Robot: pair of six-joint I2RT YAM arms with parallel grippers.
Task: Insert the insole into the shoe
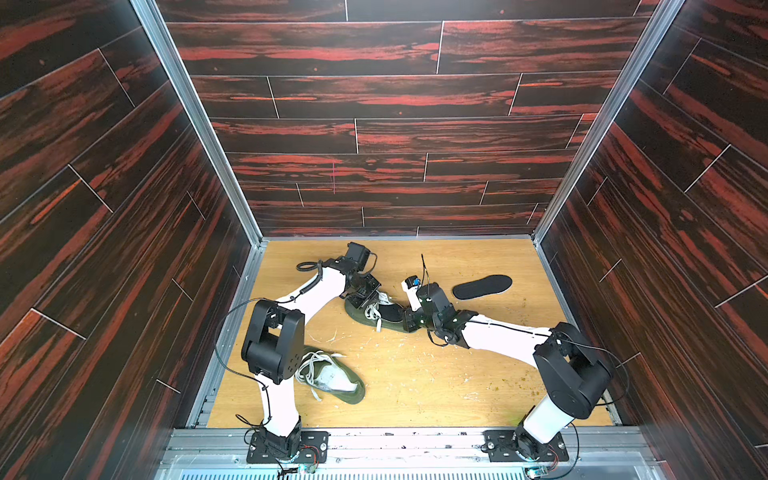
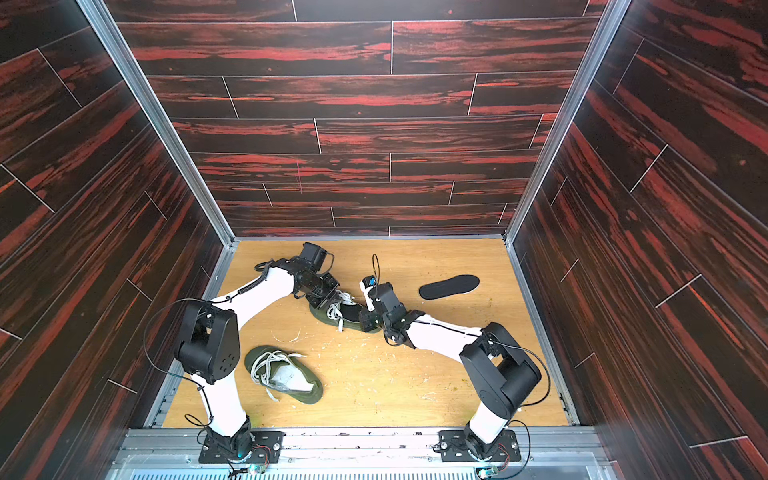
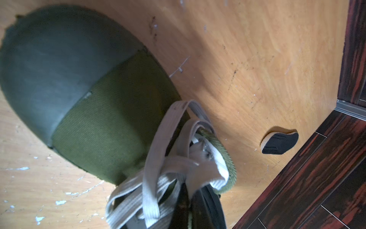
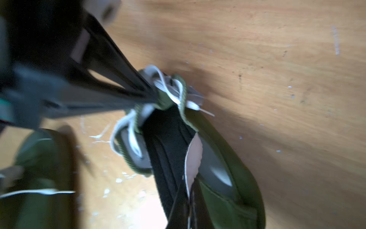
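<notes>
An olive-green shoe [image 1: 358, 314] [image 2: 321, 316] with white laces lies mid-table between both arms. A black insole [image 1: 388, 312] [image 2: 353, 312] [image 4: 166, 142] sits partly inside its opening, heel end sticking out with its pale underside turned up. My right gripper [image 1: 409, 318] [image 2: 368, 318] [image 4: 189, 200] is shut on that heel end. My left gripper [image 1: 365, 297] [image 2: 328, 299] [image 3: 190, 198] is shut on the shoe's laced upper edge [image 4: 158, 99], holding it up. The left wrist view shows the toe cap [image 3: 59, 65] and laces [image 3: 158, 158].
A second green shoe [image 1: 332, 376] [image 2: 286, 374] lies near the front left by the left arm's elbow. A spare black insole [image 1: 482, 286] [image 2: 449, 286] [image 3: 280, 142] lies flat at the back right. Dark wood-patterned walls [image 1: 374, 137] enclose the table.
</notes>
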